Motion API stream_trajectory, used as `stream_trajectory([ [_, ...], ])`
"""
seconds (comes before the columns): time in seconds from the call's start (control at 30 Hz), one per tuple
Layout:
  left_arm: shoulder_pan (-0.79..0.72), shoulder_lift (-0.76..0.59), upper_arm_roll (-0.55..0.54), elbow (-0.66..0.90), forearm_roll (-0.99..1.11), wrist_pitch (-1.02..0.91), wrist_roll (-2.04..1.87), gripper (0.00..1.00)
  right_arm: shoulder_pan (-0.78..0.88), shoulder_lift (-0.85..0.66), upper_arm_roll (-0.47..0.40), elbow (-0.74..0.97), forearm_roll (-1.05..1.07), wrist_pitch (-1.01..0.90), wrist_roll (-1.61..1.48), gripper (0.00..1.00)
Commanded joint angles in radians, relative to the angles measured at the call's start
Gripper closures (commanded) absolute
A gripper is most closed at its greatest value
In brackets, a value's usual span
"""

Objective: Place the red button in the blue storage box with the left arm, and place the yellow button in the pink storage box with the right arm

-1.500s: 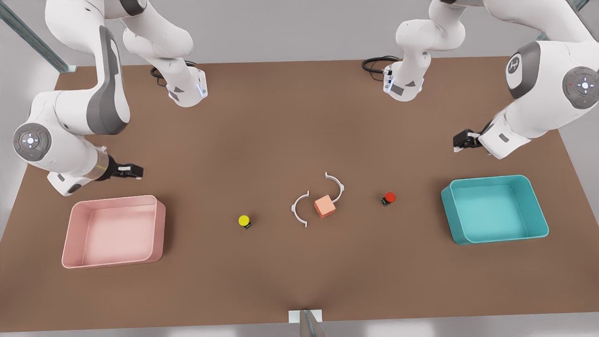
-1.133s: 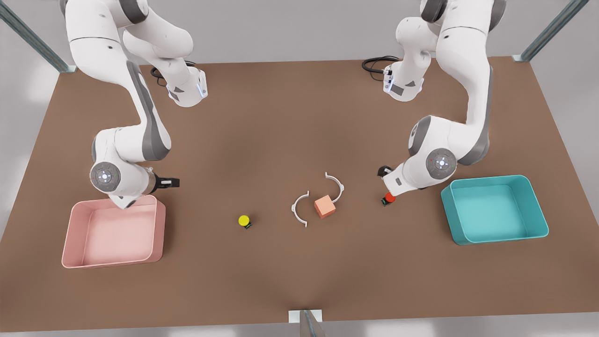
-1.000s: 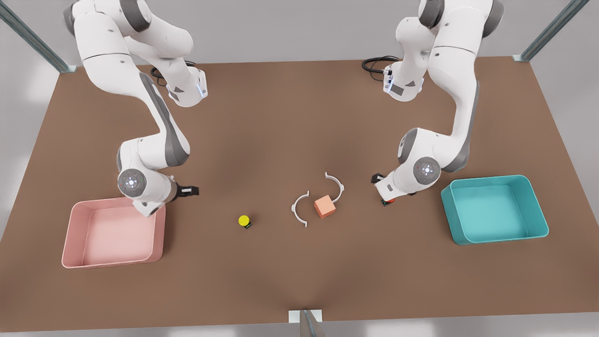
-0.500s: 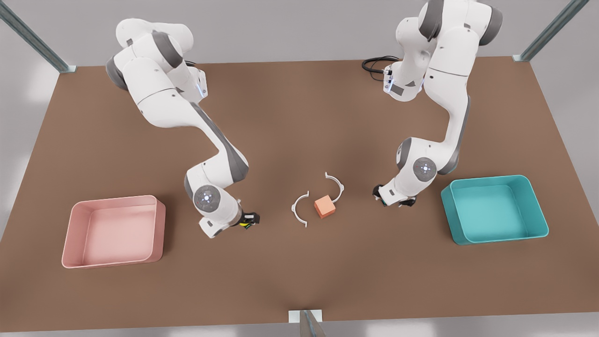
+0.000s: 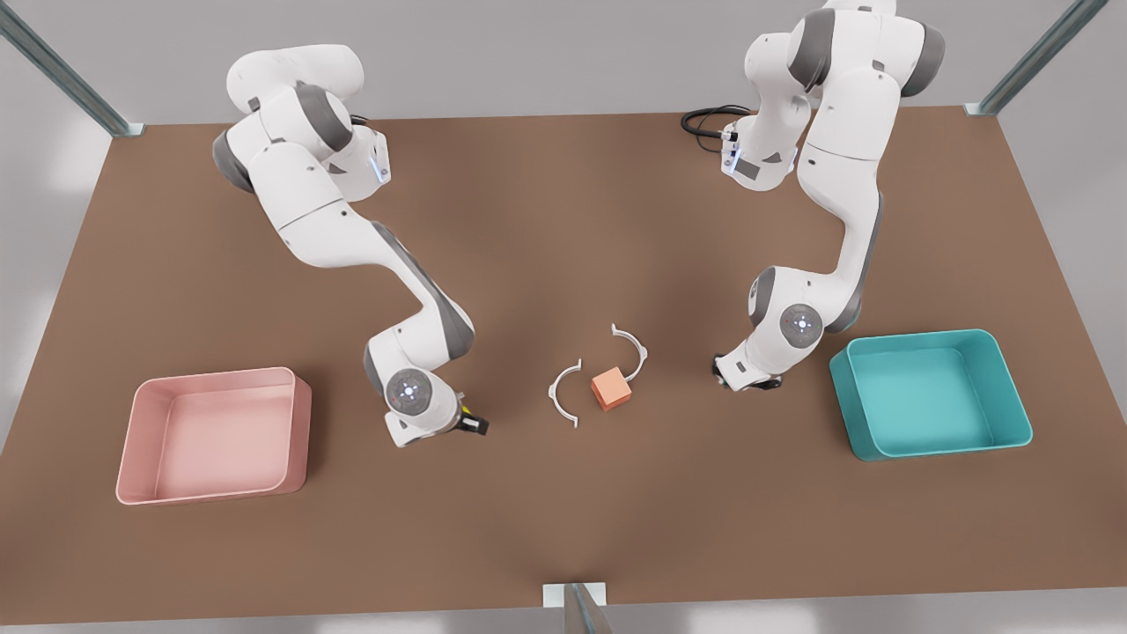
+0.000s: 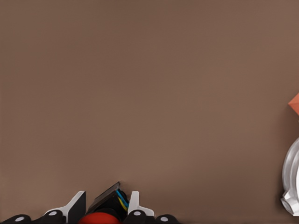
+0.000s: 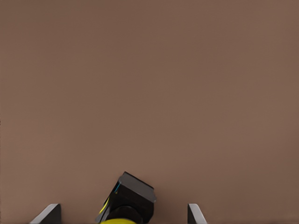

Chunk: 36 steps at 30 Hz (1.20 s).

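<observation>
The red button [image 6: 100, 218] sits on its dark base between the fingers of my left gripper [image 6: 106, 210], which press on both sides of the base. In the front view this gripper [image 5: 735, 380] is down at the table, left of the blue storage box [image 5: 920, 339], and covers the button. The yellow button [image 7: 119, 220] lies between the widely spread fingers of my right gripper [image 7: 122, 213], which touch nothing. That gripper [image 5: 467, 424] is low over the table, to the right of the pink storage box [image 5: 211, 379] in the front view.
A salmon-orange cube [image 5: 611, 388] stands at the table's middle between two white arc pieces [image 5: 562, 396] [image 5: 634, 343]. The cube's corner [image 6: 295, 102] and one arc [image 6: 290, 182] edge into the left wrist view. Both boxes hold nothing.
Both arms swung from beside their boxes toward the middle and came down over the buttons. In the last half second each gripper sank lower.
</observation>
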Motion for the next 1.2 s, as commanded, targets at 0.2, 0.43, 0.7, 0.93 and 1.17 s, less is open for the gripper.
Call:
stream_trajectory([
  [0.2, 0.000, -0.008, 0.005, 0.002, 0.001, 0.006, 0.013, 0.53, 0.003, 0.035, -0.001, -0.001, -0.002, 0.065, 0.208, 0.00],
  [0.43, 0.000, -0.102, 0.057, 0.009, 0.003, -0.106, 0.077, 0.49, 0.003, 0.040, 0.004, -0.001, 0.004, 0.067, 0.209, 0.70],
  [0.7, 0.000, -0.171, 0.259, 0.134, 0.001, -0.344, 0.398, 0.49, 0.003, 0.031, 0.007, 0.004, 0.001, 0.059, 0.211, 0.71],
  [0.93, 0.166, -0.101, 0.308, 0.229, -0.020, -0.358, 0.758, 0.49, -0.085, -0.126, 0.009, 0.008, -0.036, -0.127, -0.007, 0.72],
  [1.17, 0.178, -0.033, 0.304, 0.261, -0.079, -0.364, 0.732, 0.00, -0.379, -0.256, 0.010, -0.038, -0.036, -0.286, -0.539, 0.72],
])
